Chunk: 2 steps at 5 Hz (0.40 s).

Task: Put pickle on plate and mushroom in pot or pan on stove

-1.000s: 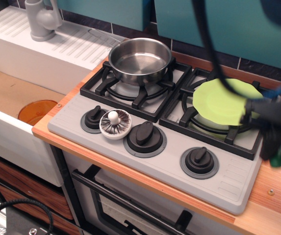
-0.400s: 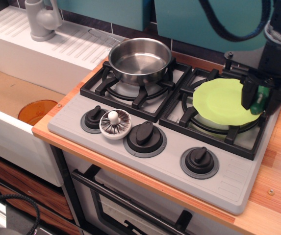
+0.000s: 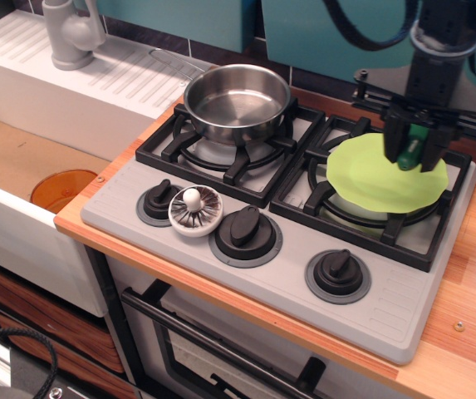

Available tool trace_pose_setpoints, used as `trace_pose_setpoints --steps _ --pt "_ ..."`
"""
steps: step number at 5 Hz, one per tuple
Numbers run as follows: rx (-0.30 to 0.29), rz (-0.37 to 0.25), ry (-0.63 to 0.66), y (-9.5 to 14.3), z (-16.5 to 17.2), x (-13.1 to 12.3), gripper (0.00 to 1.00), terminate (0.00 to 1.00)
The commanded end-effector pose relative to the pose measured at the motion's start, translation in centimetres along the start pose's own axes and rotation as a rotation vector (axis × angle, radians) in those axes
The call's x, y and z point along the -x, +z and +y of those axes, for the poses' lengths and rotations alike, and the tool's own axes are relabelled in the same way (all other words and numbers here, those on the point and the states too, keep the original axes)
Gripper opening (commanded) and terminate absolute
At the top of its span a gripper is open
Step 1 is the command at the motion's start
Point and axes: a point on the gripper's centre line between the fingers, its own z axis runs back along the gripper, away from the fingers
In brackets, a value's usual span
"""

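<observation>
My gripper (image 3: 412,148) hangs over the far part of the lime-green plate (image 3: 379,179) and is shut on the dark green pickle (image 3: 412,141), held upright between the fingers just above the plate. The plate rests on the right burner of the grey stove (image 3: 287,274). The shiny steel pot (image 3: 238,101) sits empty on the left burner. The white mushroom (image 3: 195,209) lies cap down, gills and stem up, on the stove's front panel between the left and middle knobs.
Three black knobs (image 3: 246,226) line the stove front. An orange bowl (image 3: 63,189) sits in the sink at the left, below a grey tap (image 3: 71,33) and white drainer. Wooden counter edges run along the front and the right.
My gripper has carried the pickle from the right edge of the stove back and leftward, to over the far part of the plate. Pot, plate and mushroom have not moved.
</observation>
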Motion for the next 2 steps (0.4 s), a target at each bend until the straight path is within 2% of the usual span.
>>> trace_pose_setpoints --steps 1,2 --pt "0.017 -0.041 -0.014 0.33 1.29 -1.65 0.00 0.00" --pt "0.026 -0.035 0.002 -0.38 0.91 -1.30 1.00 0.00"
